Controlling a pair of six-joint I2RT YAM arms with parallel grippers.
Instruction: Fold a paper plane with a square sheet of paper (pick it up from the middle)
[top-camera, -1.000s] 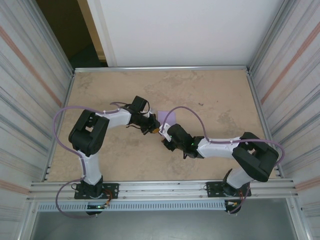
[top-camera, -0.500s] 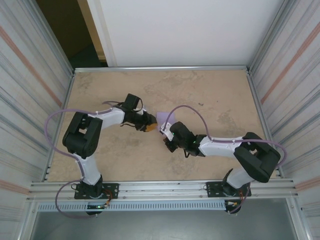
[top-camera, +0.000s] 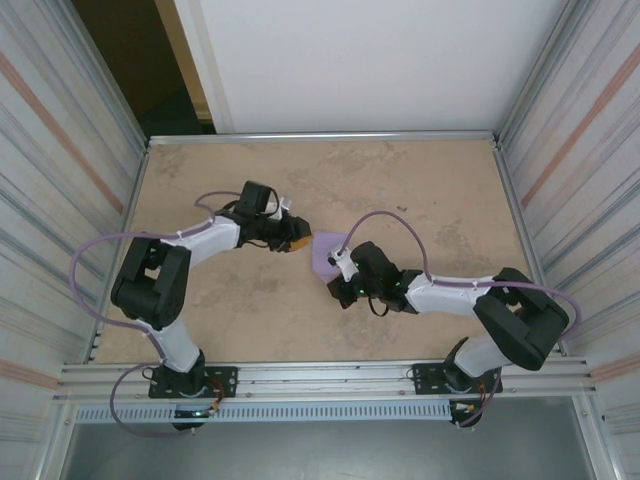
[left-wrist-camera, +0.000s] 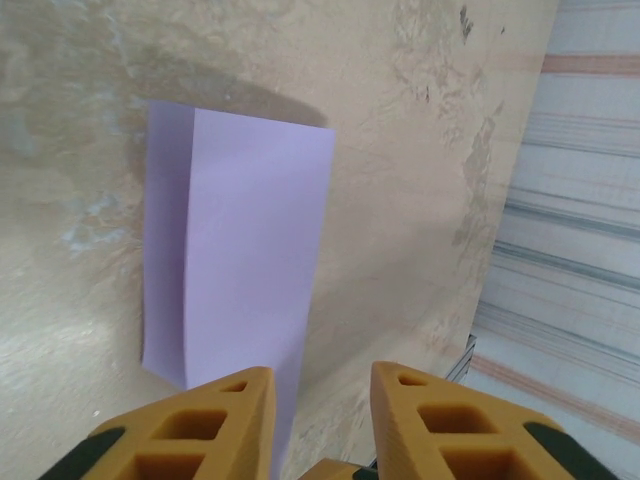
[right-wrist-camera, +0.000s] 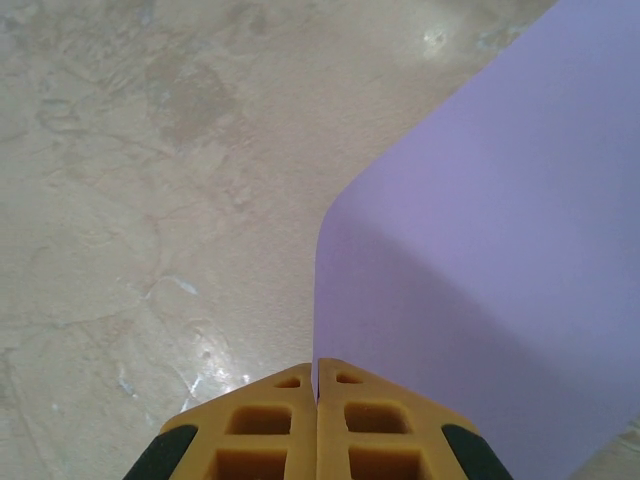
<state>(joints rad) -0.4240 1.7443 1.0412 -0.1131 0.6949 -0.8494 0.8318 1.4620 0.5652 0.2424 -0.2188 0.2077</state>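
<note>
The square sheet of paper (top-camera: 325, 252) is lavender and lies mid-table, doubled over into a tall rectangle (left-wrist-camera: 235, 250) with one layer showing past the other along its left side. My right gripper (top-camera: 339, 264) is shut on the sheet's near edge; its yellow fingertips (right-wrist-camera: 316, 375) meet on the paper (right-wrist-camera: 480, 260), which curves up from them. My left gripper (top-camera: 301, 243) stands open just left of the sheet. Its two yellow fingers (left-wrist-camera: 322, 400) are apart with bare table between them, the left finger overlapping the paper's corner in the left wrist view.
The tan table (top-camera: 420, 190) is ringed by a metal rail, with ribbed walls (top-camera: 60, 150) on both sides and a white panel (top-camera: 370, 60) behind. Purple cables (top-camera: 390, 225) arc over both arms.
My left gripper let go of the paper, opened and drew back to the left. My right gripper closed on the sheet's edge and shifted slightly toward my base.
</note>
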